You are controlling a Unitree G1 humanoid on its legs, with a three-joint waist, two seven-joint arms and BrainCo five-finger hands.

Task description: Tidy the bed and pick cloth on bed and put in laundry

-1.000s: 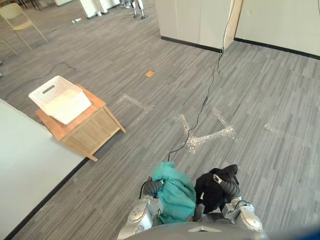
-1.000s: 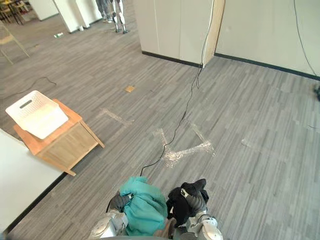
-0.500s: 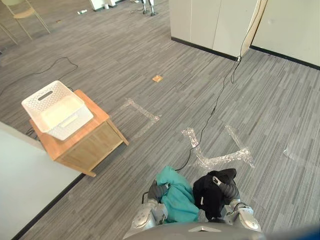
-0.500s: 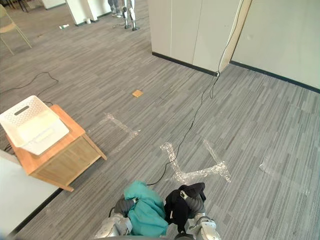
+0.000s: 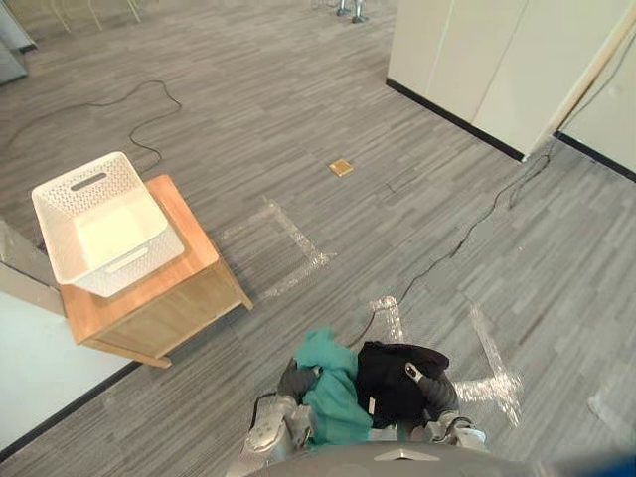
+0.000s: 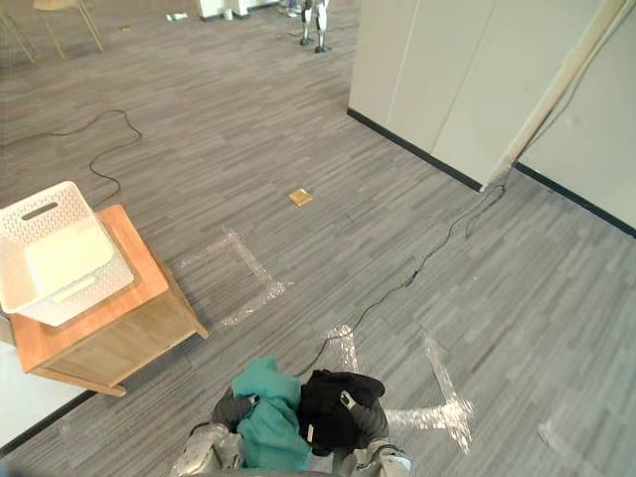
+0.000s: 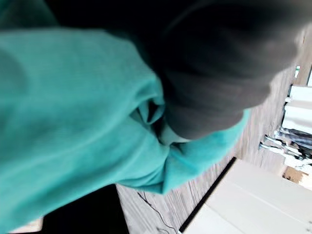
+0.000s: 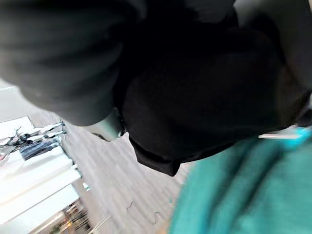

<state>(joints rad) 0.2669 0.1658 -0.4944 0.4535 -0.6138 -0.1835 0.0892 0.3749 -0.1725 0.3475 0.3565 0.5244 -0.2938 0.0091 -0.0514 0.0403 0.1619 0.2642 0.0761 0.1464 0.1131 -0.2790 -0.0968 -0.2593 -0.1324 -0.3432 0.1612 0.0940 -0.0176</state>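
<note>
**What sits around you on the floor**

On your left you have a low wooden table [image 5: 192,241] standing on the grey plank floor [image 5: 248,89]. Clear tape marks a square outline [image 5: 298,243] just beside it and a cross [image 6: 437,397] farther right. A small brown square [image 5: 341,167] lies beyond the outline, near the white wall panels [image 6: 447,79]. A thin dark cable [image 5: 129,109] snakes across the far left.

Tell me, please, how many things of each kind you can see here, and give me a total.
Cloths: 2, a teal cloth and a black cloth, side by side
Baskets: 1, a white basket
Tables: 1, a wooden table under the basket
Total: 4
</note>
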